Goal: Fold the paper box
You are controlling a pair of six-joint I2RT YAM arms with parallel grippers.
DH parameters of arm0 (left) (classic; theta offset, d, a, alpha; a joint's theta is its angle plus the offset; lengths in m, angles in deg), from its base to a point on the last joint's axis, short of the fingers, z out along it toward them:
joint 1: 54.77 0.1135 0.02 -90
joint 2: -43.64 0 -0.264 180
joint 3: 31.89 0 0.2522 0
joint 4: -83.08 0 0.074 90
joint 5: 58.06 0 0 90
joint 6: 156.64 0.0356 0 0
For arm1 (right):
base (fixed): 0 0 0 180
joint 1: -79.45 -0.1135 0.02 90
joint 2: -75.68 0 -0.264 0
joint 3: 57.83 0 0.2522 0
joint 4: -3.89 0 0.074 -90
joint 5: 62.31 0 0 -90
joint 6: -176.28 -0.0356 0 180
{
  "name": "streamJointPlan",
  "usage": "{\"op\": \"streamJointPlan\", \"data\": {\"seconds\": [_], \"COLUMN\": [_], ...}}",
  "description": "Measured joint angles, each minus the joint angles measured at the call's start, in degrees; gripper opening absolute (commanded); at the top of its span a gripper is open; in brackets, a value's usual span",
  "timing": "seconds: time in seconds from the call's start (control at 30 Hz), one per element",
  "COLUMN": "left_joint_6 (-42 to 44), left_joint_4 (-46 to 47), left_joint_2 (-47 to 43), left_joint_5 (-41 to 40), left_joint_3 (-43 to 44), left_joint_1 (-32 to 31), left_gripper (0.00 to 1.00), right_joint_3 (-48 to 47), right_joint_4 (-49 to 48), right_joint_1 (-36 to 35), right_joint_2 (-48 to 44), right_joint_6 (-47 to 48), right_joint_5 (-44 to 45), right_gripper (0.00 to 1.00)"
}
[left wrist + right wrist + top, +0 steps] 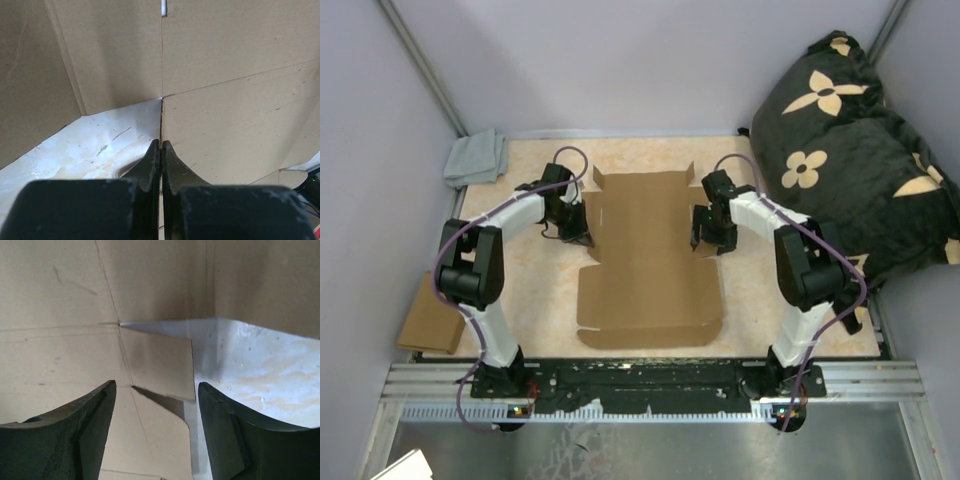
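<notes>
The paper box (645,260) lies unfolded on the middle of the table, its rounded flap towards the near edge. My left gripper (575,232) is down at the box's left edge. In the left wrist view its fingers (161,142) are shut, tips at the edge of a brown panel (235,120), with another panel (110,55) standing up behind; I cannot tell whether any cardboard is pinched. My right gripper (710,235) is at the box's right edge. It stands open (156,385) astride a small raised flap (160,365), touching neither side of it.
A grey cloth (475,158) lies at the table's back left corner. A smaller cardboard rectangle (430,315) sits off the table's left side. A black cushion with tan flowers (860,150) fills the right. Bare table (760,290) shows beside the box.
</notes>
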Motion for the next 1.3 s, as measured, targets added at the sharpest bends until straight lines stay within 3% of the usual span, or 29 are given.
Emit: {"op": "streamJointPlan", "data": {"seconds": [0.13,0.23,0.9,1.3], "left_joint_6": [0.00,0.00,0.87,0.37], "left_joint_4": [-0.04,-0.07,-1.20,-0.98], "left_joint_2": [0.04,0.09,2.14,3.93], "left_joint_5": [0.04,0.07,2.40,4.68], "left_joint_3": [0.07,0.17,3.37,4.09], "left_joint_1": [0.00,0.02,-0.48,-1.68], "left_gripper": [0.00,0.01,0.35,0.39], "right_joint_3": [-0.28,-0.87,-9.64,-11.41], "right_joint_4": [-1.20,-1.44,-1.60,-1.01], "right_joint_1": [0.00,0.15,-1.97,-4.09], "right_joint_2": [2.99,3.30,4.48,9.99], "right_joint_6": [0.42,0.96,1.81,2.64], "right_joint_5": [-0.81,-1.53,-8.57,-10.82], "right_gripper": [0.47,0.42,0.52,0.56]}}
